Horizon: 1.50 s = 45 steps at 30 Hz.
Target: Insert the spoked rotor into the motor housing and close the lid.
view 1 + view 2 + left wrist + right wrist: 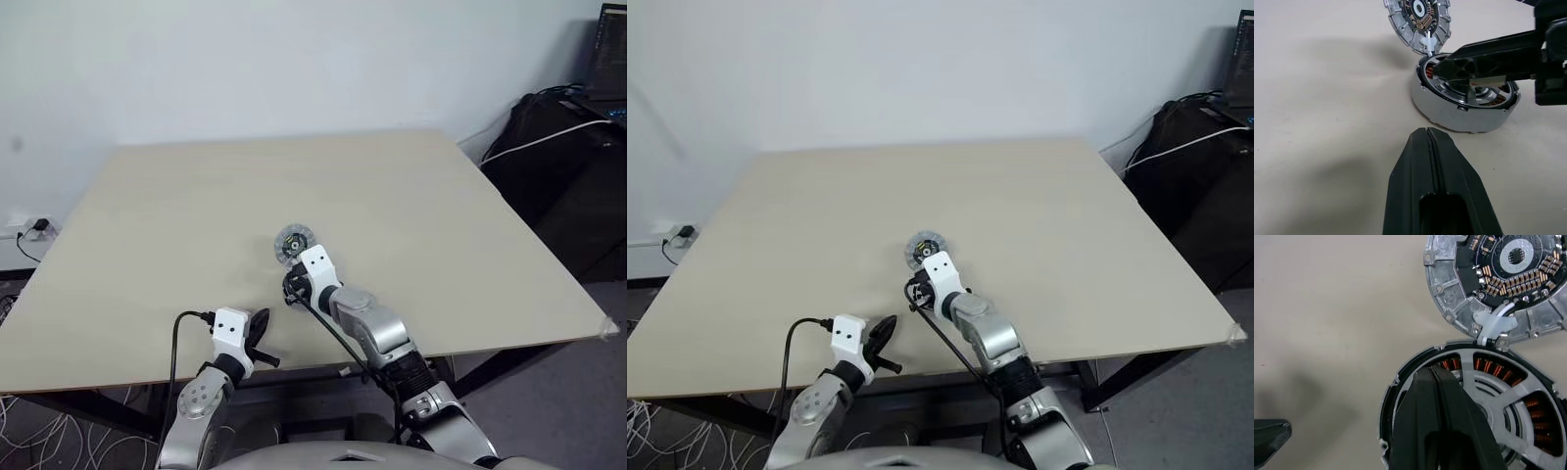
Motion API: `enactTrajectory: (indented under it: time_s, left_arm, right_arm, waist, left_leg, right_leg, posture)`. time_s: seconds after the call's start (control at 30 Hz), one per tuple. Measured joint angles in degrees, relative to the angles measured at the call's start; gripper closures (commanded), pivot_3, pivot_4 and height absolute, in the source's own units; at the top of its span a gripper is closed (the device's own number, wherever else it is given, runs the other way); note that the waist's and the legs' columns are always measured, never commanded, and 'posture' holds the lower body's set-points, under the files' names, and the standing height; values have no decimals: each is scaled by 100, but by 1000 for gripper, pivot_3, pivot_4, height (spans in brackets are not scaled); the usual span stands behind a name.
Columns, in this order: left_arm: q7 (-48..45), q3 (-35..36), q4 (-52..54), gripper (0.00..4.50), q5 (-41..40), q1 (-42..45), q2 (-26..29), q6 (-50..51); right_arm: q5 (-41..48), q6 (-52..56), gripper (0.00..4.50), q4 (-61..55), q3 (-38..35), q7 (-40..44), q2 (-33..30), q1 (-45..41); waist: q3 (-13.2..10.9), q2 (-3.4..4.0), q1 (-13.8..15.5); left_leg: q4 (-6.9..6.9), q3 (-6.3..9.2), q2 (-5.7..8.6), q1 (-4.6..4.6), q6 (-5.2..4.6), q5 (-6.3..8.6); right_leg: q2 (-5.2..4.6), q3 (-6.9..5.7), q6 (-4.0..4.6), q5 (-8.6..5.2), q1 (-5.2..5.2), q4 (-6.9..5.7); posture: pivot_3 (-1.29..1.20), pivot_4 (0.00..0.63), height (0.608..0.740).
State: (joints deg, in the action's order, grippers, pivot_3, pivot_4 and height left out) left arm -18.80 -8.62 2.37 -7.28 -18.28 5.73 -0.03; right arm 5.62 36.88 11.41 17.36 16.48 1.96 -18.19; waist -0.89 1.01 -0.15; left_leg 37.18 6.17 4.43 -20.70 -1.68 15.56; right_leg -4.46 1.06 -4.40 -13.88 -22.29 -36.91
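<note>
Right wrist view shows the spoked rotor (1498, 391) already seated in the motor housing (1449, 110) on the table (441, 206), with the lid (1488, 279) lying open just beside it. The right gripper (1432, 377), clenched and empty, rests over the rotor; the left gripper (1427, 139), also clenched, waits nearby. Judging by this, closing the lid remains.

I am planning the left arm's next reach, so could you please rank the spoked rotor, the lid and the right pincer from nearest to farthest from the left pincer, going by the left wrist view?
1. Spoked rotor, seated in the motor housing just ahead of the left pincer.
2. Right pincer, shut, over the rotor's top.
3. Lid, lying open beyond the housing.
</note>
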Motion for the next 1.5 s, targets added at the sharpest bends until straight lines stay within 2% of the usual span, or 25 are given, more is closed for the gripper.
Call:
enactTrajectory:
  time_s: [0.3,0.63,0.97,1.23,1.37,1.5]
  left_arm:
    - [-3,-2,0,4500,-9,8,0,0]
    - [8,-1,0,4500,-11,-8,-56,2]
    - [4,6,1,4500,-12,-22,-76,2]
    - [-4,7,1,4500,-14,-17,-51,5]
    - [-3,7,1,4500,-14,-17,-49,7]
    - [0,6,1,4500,-13,-13,-54,7]
  right_arm:
    - [343,-321,4460,-515,-502,78,147,-204]
    - [-29,213,4460,333,-423,-150,-25,-388]
    - [-180,277,4460,122,-328,-96,-86,-267]
    - [284,-131,4460,-629,-594,210,146,-220]
    - [238,-129,4460,-542,-442,193,152,-165]
    - [-15,33,4460,24,-233,49,63,-59]
  waist:
    - [-11,-1,-50]
    - [-10,2,-50]
    - [4,2,-55]
    - [-7,-1,-52]
    - [-7,-1,-53]
    - [-7,-1,-50]
  left_leg:
    - [-5,0,-1,-2,0,0]
    - [-8,0,0,-3,0,0]
    - [-9,0,0,-2,0,0]
    - [-9,1,-1,-5,0,0]
    - [-10,1,-1,-4,1,0]
    - [-10,0,0,-5,1,0]
  right_leg:
    - [1,0,1,0,-7,0]
    - [0,2,5,-1,-10,0]
    - [0,0,5,-2,-9,1]
    - [0,0,4,-2,-10,1]
    - [1,0,4,-2,-11,0]
    - [0,1,5,-1,-11,1]
  posture:
    - [0,0,740]
    - [0,0,740]
    - [0,0,740]
    - [0,0,740]
    - [0,0,740]
    - [0,0,740]
